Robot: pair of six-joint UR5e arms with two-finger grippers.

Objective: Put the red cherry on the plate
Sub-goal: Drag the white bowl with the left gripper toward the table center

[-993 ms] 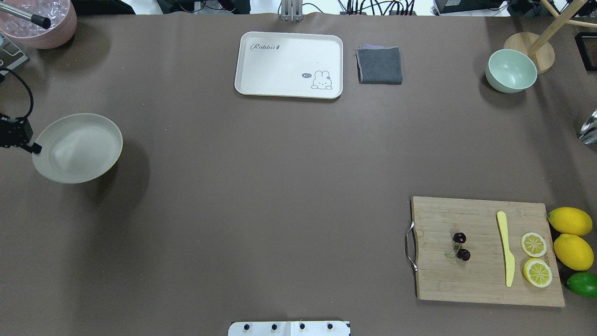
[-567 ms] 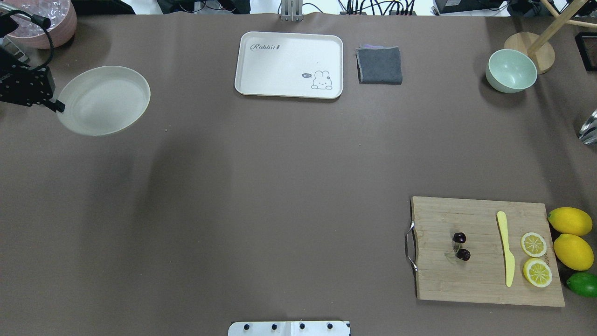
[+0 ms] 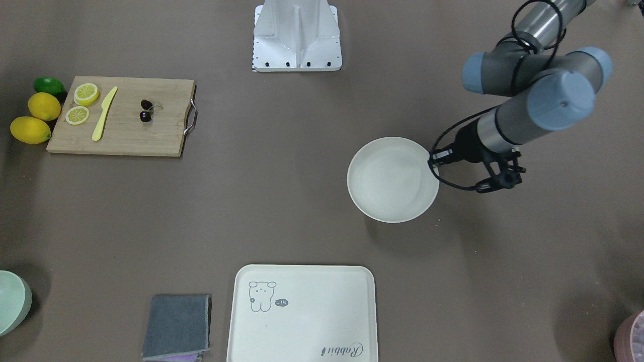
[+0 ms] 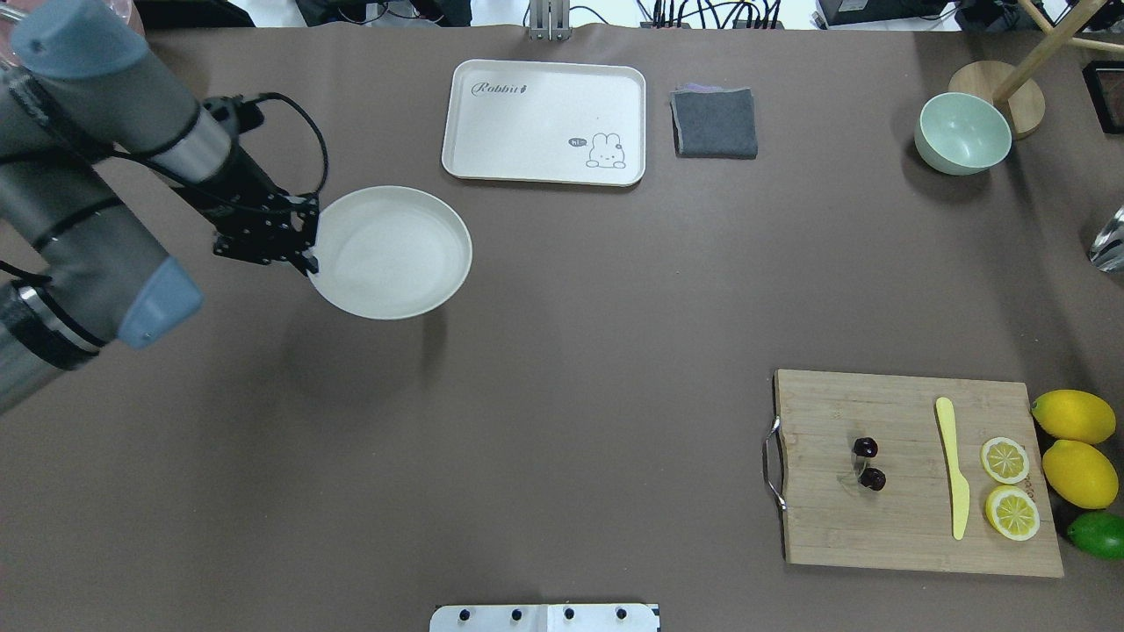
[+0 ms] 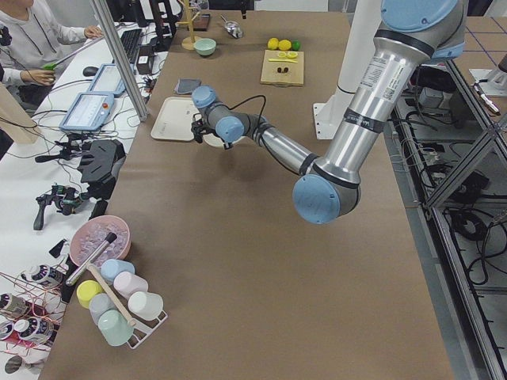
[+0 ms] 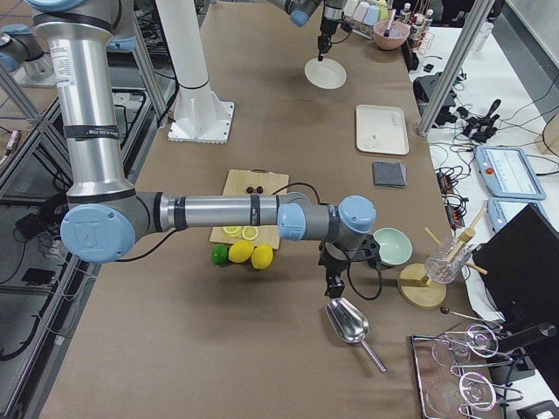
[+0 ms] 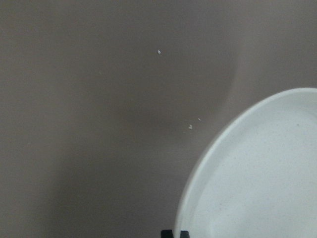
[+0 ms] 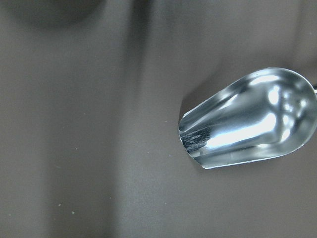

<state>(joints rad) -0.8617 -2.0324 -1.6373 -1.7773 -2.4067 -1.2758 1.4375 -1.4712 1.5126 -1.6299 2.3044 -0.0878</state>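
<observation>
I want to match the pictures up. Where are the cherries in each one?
Front-facing: cherries upper left, on the cutting board.
Overhead: cherries lower right.
Left side: cherries far top, tiny.
Right side: cherries left of centre.
Wrist cameras: not there.
Landmark: the cutting board under them.

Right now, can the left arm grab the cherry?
Probably not. The left end effector is shut on the rim of the plate, so it has no free grip. The cherry lies on the board, far over on the robot's right side. Nothing covers the cherry, though.
</observation>
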